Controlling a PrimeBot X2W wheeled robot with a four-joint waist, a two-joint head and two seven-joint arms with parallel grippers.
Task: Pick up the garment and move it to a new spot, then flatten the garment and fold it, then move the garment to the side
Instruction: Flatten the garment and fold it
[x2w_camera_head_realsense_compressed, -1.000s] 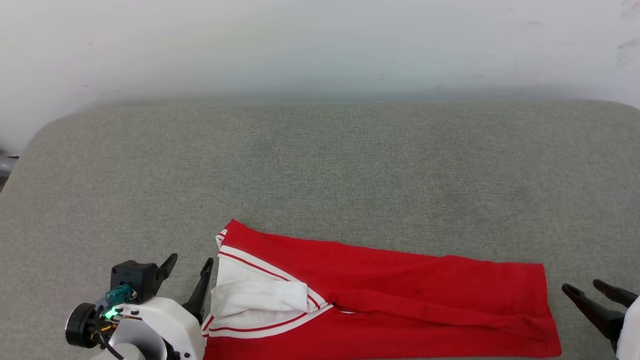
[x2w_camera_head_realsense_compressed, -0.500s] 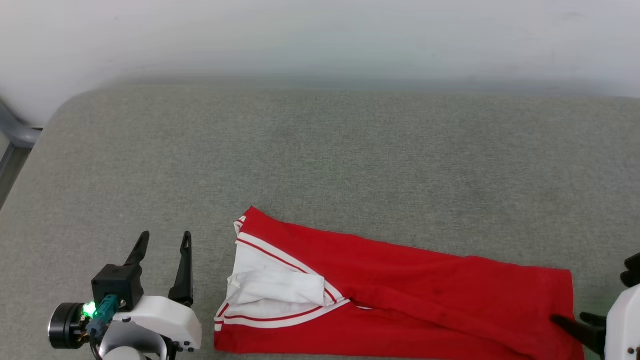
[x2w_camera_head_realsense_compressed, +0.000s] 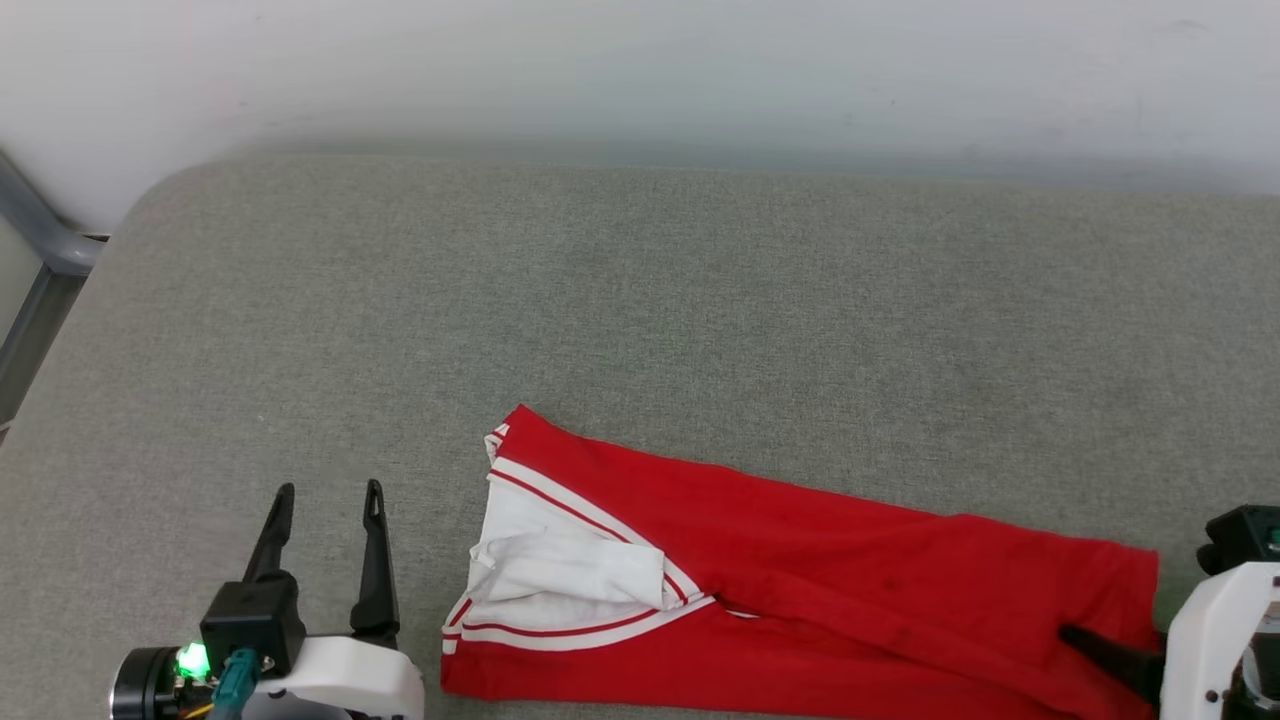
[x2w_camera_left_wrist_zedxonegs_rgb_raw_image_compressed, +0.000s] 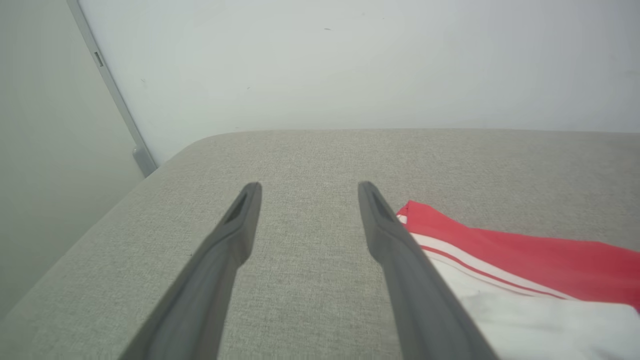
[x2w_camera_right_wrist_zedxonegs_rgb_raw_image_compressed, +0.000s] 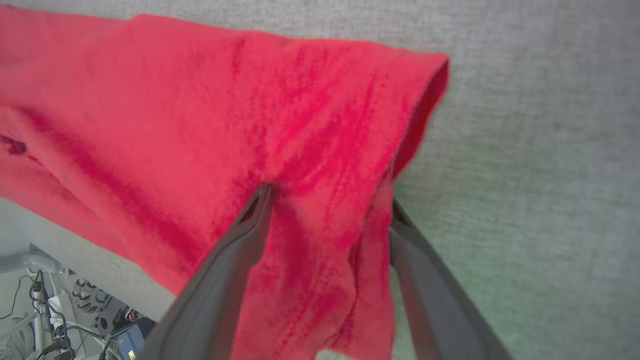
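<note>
The garment, red with a white sleeve and red-and-white trim at its left end, lies folded into a long strip near the front of the grey padded surface. My left gripper stands open above the bare surface just left of the sleeve end, touching nothing. In the left wrist view that gripper points past the garment. My right gripper is open at the hem end, its two fingers spread across the corner of the garment. One dark finger rests on the red cloth.
A white wall rises behind the padded surface. A grey metal frame stands off its left corner. Beyond the surface's near edge, cables and equipment show in the right wrist view. Bare surface stretches behind the garment.
The head camera has shifted. My left gripper has drawn away from the sleeve end to the left. My right gripper has come in from the right onto the hem corner.
</note>
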